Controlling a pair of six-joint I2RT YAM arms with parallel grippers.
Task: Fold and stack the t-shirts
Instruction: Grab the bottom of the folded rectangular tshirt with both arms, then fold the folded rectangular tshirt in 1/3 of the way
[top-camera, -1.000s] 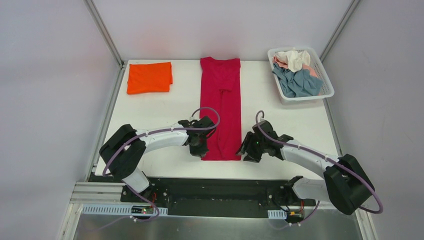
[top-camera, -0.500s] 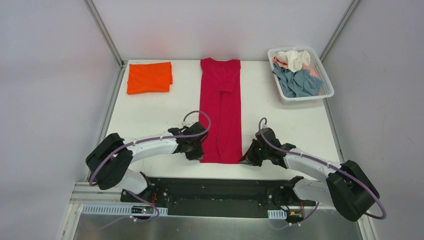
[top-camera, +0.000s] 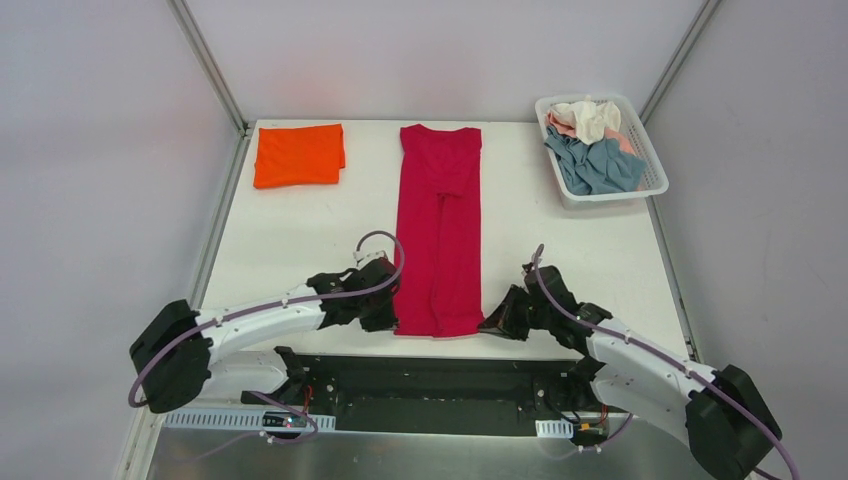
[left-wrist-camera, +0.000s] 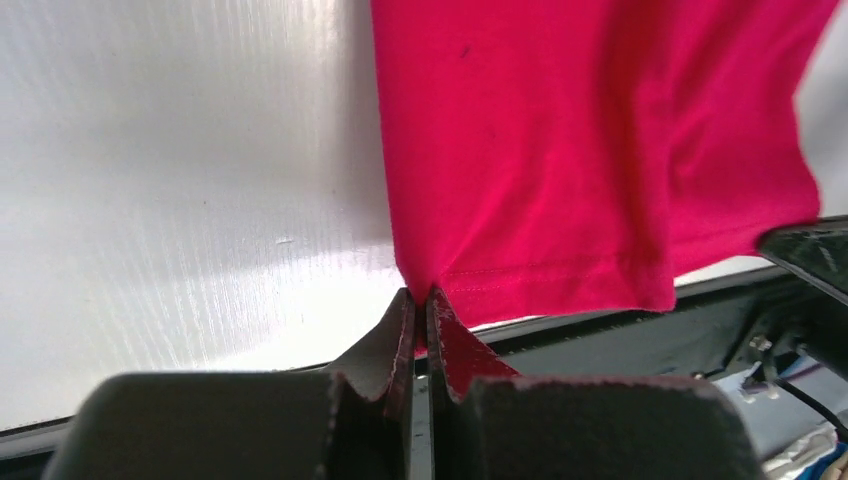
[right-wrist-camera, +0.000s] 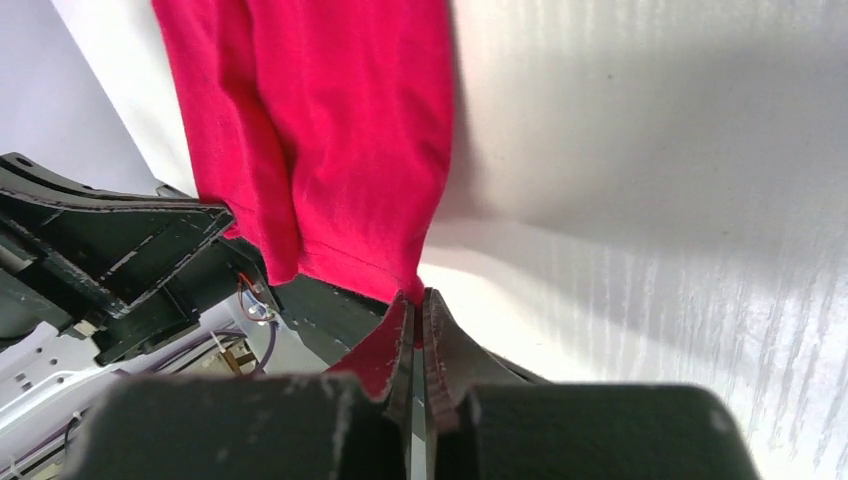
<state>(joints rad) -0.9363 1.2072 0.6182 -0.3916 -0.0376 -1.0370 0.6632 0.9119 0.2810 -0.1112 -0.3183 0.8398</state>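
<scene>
The top view looks down from high behind the near edge over the whole bench (top-camera: 300, 230). The wrist views sit close behind the left claw (left-wrist-camera: 421, 305) and right claw (right-wrist-camera: 419, 305) (almost at bench level), sharing the near hem of the crimson t-shirt (top-camera: 440, 230).

You are working in a robotics lab cell, a built test enclosure. Plain pale panels (top-camera: 430, 50) wall it in on three sides, held by aluminium posts (top-camera: 205, 60) that run towards the upper left and upper right corners. A white table (top-camera: 300, 230) fills the middle of the top view. Along its lower edge a black base plate (top-camera: 440, 380) carries the left arm (top-camera: 260, 318) and the right arm (top-camera: 640, 355), with purple cables (top-camera: 385, 240) looped along them. At the very bottom sit slotted cable ducts (top-camera: 220, 420), a small exposed circuit board (top-camera: 288, 422) and a sheet of brushed metal (top-camera: 430, 455).
</scene>
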